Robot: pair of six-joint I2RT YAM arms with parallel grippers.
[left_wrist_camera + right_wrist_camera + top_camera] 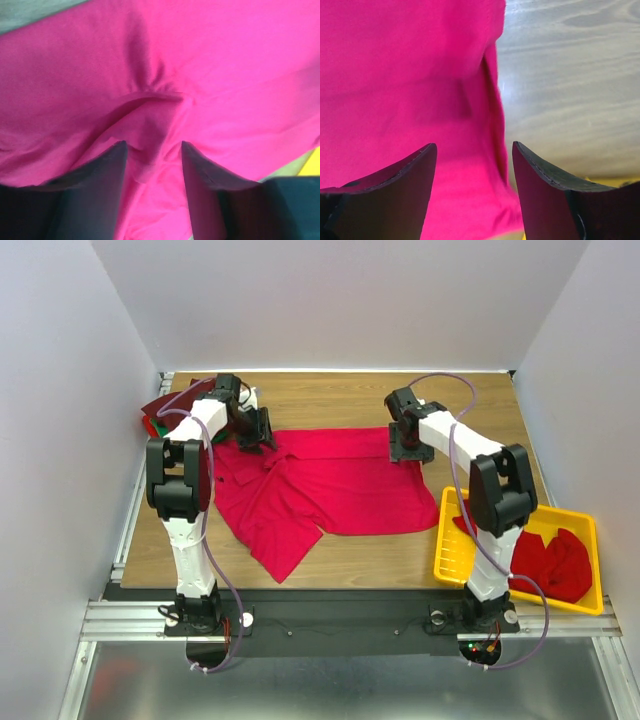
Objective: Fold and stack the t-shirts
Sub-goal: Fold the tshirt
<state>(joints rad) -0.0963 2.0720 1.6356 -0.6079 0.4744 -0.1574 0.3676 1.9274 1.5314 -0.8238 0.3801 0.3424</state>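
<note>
A bright crimson t-shirt (330,485) lies spread across the middle of the table, its near left part rumpled. My left gripper (256,436) is at its far left corner. In the left wrist view the gripper (152,145) is open, with a raised wrinkle of the shirt (150,107) between the fingers (102,190). My right gripper (406,447) is at the shirt's far right corner. In the right wrist view it (474,146) is open, straddling the shirt's edge (492,100). Folded dark maroon and green shirts (160,416) lie at the back left.
A yellow slotted tray (449,540) stands at the front right with crumpled red shirts (555,560) in it. Bare wooden table (570,75) shows to the right of the spread shirt. White walls close the table in on three sides.
</note>
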